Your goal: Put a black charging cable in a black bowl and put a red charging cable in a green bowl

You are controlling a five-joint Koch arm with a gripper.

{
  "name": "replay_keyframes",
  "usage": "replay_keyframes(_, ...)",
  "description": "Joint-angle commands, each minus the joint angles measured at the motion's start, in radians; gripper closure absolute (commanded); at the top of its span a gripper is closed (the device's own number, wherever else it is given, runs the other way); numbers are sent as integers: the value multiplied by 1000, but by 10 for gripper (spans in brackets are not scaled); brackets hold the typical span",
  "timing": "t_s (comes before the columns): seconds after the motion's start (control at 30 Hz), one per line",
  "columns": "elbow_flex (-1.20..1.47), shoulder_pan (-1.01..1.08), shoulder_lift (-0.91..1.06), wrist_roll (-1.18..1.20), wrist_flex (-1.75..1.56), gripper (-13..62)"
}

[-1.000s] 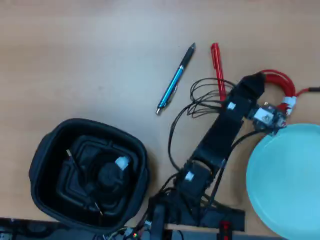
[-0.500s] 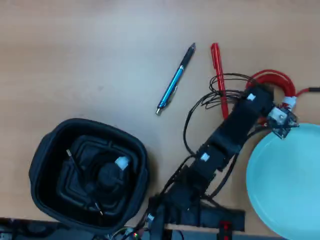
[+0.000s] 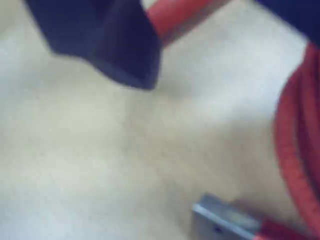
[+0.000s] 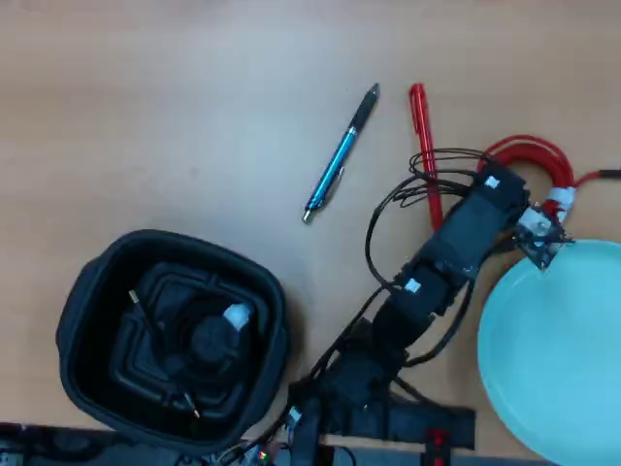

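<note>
From the overhead view I am seeing the arm (image 4: 456, 248) reaching up and to the right, its head lying over the red charging cable (image 4: 529, 153). That cable is sitting on the wooden table (image 4: 175, 107) just above the upper left rim of the green bowl (image 4: 558, 349), coiled as an arch with its white tie band (image 4: 560, 205) at the right foot and one plug end (image 4: 604, 175) pointing right, toward the picture's edge. In the wrist view the gripper (image 3: 150, 75) is showing two dark jaws, blurred, with red cable behind it and a red loop (image 3: 292, 145) at the right; I cannot tell how far the jaws are parted or whether they have hold of anything. A metal plug tip (image 3: 220, 222) is lying on the wood below.

The black charging cable (image 4: 209, 335) is resting coiled inside the black bowl (image 4: 87, 291), far left of the green bowl.

A blue pen (image 4: 340, 155) and a red pen (image 4: 424, 146) are lying upper left of the green bowl, the red one running nearly up-down.
</note>
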Motion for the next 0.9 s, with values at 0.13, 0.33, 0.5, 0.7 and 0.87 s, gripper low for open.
replay_keyframes(0.13, -87, -3, 9, -3, 34, -56)
replay_keyframes(0.33, -91, 0, -2, -3, 20, -51)
replay_keyframes(0.5, -104, 0, -26, -9, 17, -47)
replay_keyframes(0.7, -115, -3, -29, -6, 25, 32)
replay_keyframes(0.87, -121, -5, -23, -5, 11, 308)
